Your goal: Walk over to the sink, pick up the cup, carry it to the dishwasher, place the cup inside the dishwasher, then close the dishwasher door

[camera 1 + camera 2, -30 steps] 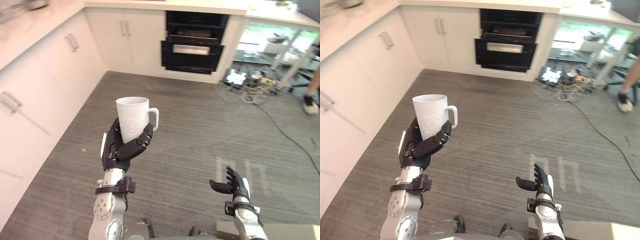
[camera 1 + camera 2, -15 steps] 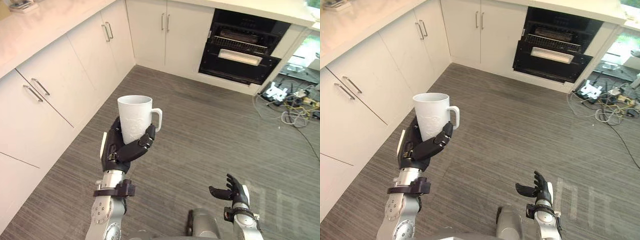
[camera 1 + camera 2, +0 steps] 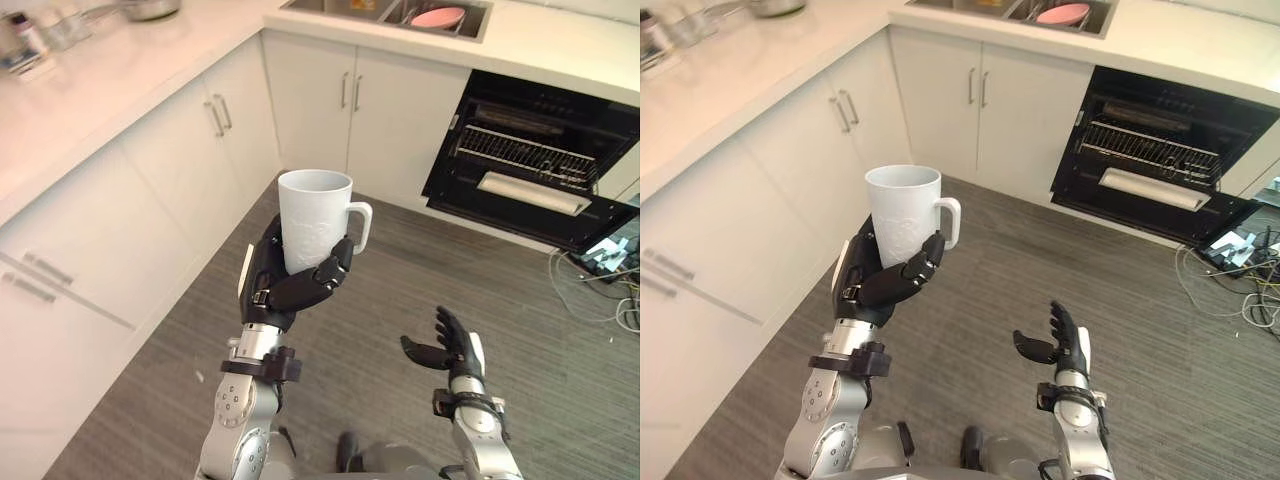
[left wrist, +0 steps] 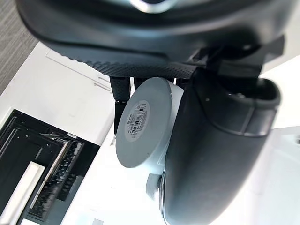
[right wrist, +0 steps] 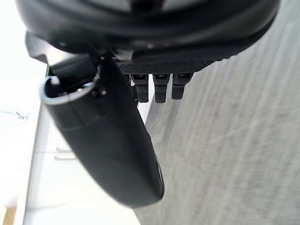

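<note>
Grips cup (image 3: 312, 215) upright in left robot hand (image 3: 285, 288), right robot hand (image 3: 452, 350) released; could slip or tip while walking to dishwasher (image 3: 525, 160).

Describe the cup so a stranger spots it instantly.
Find the white corner cabinets beside the open black appliance. Over the grey floor before them, the left hand grips the cup upright. It is the only tall white mug, handle pointing right.
</note>
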Motion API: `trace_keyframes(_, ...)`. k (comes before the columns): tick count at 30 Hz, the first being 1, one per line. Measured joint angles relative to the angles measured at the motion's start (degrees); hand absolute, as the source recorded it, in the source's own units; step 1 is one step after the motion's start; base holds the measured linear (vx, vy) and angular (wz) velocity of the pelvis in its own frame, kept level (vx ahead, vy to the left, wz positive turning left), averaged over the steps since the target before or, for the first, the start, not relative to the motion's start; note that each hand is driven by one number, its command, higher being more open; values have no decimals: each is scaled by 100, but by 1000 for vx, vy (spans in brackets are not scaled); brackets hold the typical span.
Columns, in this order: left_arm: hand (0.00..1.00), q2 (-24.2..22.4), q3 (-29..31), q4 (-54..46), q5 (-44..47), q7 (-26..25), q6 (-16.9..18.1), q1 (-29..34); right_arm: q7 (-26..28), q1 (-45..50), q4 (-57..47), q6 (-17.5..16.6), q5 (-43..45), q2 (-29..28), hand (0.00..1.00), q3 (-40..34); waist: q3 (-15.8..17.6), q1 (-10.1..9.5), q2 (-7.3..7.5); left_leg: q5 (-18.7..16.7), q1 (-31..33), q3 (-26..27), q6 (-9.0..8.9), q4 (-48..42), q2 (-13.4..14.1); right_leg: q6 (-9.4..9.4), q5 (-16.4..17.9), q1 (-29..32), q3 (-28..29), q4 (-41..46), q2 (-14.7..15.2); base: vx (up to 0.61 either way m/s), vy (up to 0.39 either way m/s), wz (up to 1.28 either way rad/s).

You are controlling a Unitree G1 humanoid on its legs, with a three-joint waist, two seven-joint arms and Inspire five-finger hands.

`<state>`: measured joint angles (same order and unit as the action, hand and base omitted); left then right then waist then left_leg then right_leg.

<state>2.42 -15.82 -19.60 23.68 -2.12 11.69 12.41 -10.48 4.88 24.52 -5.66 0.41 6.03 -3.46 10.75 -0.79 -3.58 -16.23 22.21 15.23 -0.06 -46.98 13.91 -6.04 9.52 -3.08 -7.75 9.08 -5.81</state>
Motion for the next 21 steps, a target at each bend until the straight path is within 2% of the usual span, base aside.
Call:
trace_keyframes(1, 30, -37, 56, 2, -7, -4, -5, -1, -26, -93, 118, -2, -2, 66, 90, -16, 5, -19, 11, 150, 143, -346, -150, 1250, -356, 131, 92, -187, 185, -129, 148, 552, 263, -68)
trace_keyframes(2, 30, -55, 128, 1, -8, -19, -5, -9, -59, -162, 225, 0, -1, 140, 90, -18, 2, -27, 5, 667, 229, -688, -232, 2303, -633, 315, 229, -379, 369, -228, 299, 556, 288, -73)
trace_keyframes(3, 30, -52, 152, 2, -14, -29, -6, -9, -77, -165, 260, 4, -1, 159, 90, -21, 6, -48, 11, 1067, 209, -753, -244, 2604, -741, 415, 299, -481, 462, -255, 373, 593, 321, -76)
trace_keyframes(4, 30, -41, 166, -1, -21, -57, -9, -2, -99, -135, 315, 6, -1, 190, 90, -33, -13, -73, 29, 1983, 26, -791, -65, 2910, -911, 605, 413, -682, 615, -323, 520, 633, 324, -36)
trace_keyframes(5, 30, 11, 179, 8, -33, -80, -32, -100, -110, -137, 392, 30, 3, 123, 90, -75, -44, 49, 238, 1759, 67, -679, 288, 2570, -1125, 746, 514, -782, 666, -294, 845, 636, 318, -21)
trace_keyframes(7, 30, 20, 138, 5, -53, -141, -36, -167, -96, -109, 402, 60, 1, 112, 90, -89, -46, 22, 248, 1134, 105, -594, 356, 1970, -1111, 765, 515, -767, 861, 83, 917, 610, 313, -24)
trace_keyframes(8, 30, 118, 114, 5, -64, -181, -38, -112, -89, -69, 404, 60, 0, 29, 90, -82, -52, -21, 325, 677, -212, -406, 391, 1804, -1133, 951, 572, -471, 1019, 1217, 1005, 680, 360, -52)
trace_keyframes(9, 30, 168, 111, 5, -64, -192, -40, -78, -86, -69, 403, 59, 0, -14, 90, -82, -48, -3, 354, 542, -397, -355, 407, 1818, -1179, 1091, 507, -251, 1074, 1860, 1052, 526, 275, -47)
trace_keyframes(10, 30, 262, 83, 5, -67, -210, -46, -55, -86, -68, 404, 60, -4, -81, 90, -78, -39, 22, 400, 366, -709, -297, 454, 1938, -1250, 1466, 264, 129, 1134, 2966, 1171, 388, 195, -30)
trace_keyframes(11, 30, 351, 60, 5, -81, -225, -58, -40, -79, -68, 406, 60, -6, -133, 90, -51, -40, 25, 445, 232, -1028, -196, 478, 2039, -1320, 1528, 162, 548, 1144, 3987, 1282, 452, 181, -35)
trace_keyframes(12, 30, 363, 37, 3, -134, -247, -64, 19, -66, -56, 403, 60, -8, -159, 90, 23, -54, 63, 420, 68, -1451, -133, 489, 2201, -1340, 1268, 295, 998, 972, 4829, 1348, 447, 161, -34)
trace_keyframes(14, 30, 363, -112, -41, -133, -278, -49, 28, -47, -8, 388, 59, -37, -281, 90, 73, -94, 97, 385, -98, -2114, -113, 463, 2622, -1285, 883, 538, 1663, 402, 4947, 1343, 485, 124, -19)
trace_keyframes(16, 30, 392, -250, -84, -132, -261, -10, 26, -37, -9, 371, 56, -57, -313, 90, 153, -115, 161, 405, -204, -2527, -116, 390, 2920, -1257, 792, 616, 2198, -9, 4305, 1235, 445, 54, -1)
trace_keyframes(18, 30, 449, -335, -78, -133, -232, -13, 22, -4, -10, 365, 55, -58, -302, 90, 161, -159, 255, 397, -249, -2908, -140, 299, 3275, -1260, 792, 541, 2493, -331, 2904, 1075, 563, 26, 12)
trace_keyframes(19, 30, 443, -346, -67, -134, -225, -12, 19, 0, -4, 361, 56, -59, -300, 90, 161, -219, 325, 440, -354, -3134, -171, 128, 3418, -1312, 662, -85, 2586, -510, 1488, 866, 562, 4, 11)
trace_keyframes(20, 30, 442, -344, -50, -134, -226, -12, 19, 2, 20, 360, 56, -59, -296, 90, 162, -257, 329, 501, -422, -3224, -193, 41, 3414, -1369, 487, -552, 2611, -504, 1115, 794, 621, -26, 27)
trace_keyframes(21, 30, 388, -369, 118, -137, -217, -15, 4, 1, 109, 376, 59, -60, -210, 90, 151, -336, 374, 426, -563, -3408, -300, -132, 3332, -1323, 132, -1245, 2504, -431, 1070, 737, 663, -49, 13)
